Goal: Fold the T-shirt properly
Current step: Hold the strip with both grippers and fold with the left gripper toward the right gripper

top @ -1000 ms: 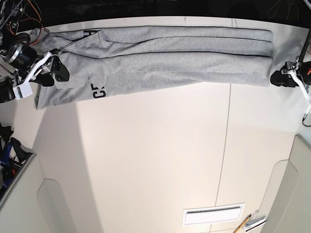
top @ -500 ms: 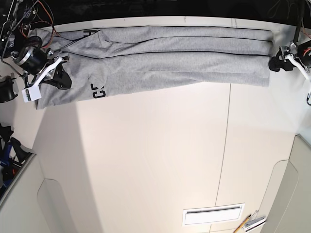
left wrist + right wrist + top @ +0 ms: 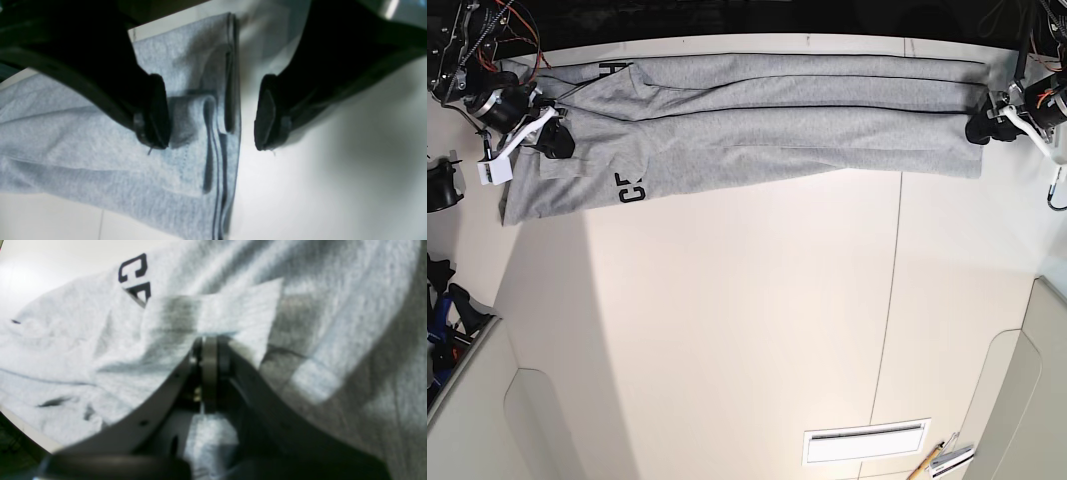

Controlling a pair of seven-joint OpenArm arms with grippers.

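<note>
The heather-grey T-shirt [image 3: 777,120] lies folded lengthwise in a long strip along the far edge of the table, with black lettering [image 3: 632,187] showing near its left end. My left gripper [image 3: 977,128] is at the strip's right end. In the left wrist view it [image 3: 211,133] is open, with its fingers astride the layered hem edge of the T-shirt [image 3: 83,133]. My right gripper [image 3: 555,142] is over the strip's left end. In the right wrist view it [image 3: 208,346] is shut, pinching a raised fold of the T-shirt [image 3: 333,306] near the lettering [image 3: 133,270].
The white table [image 3: 747,330] has a seam [image 3: 889,300] running front to back. A slotted white plate [image 3: 865,440] and a pencil [image 3: 927,463] lie at the front right. Loose cables [image 3: 487,30] hang at the back left. Raised white panels [image 3: 1037,380] flank the front corners.
Both arms have moved toward the far edge. The left gripper has come in over the strip's right end. The right gripper has shifted up along the left end.
</note>
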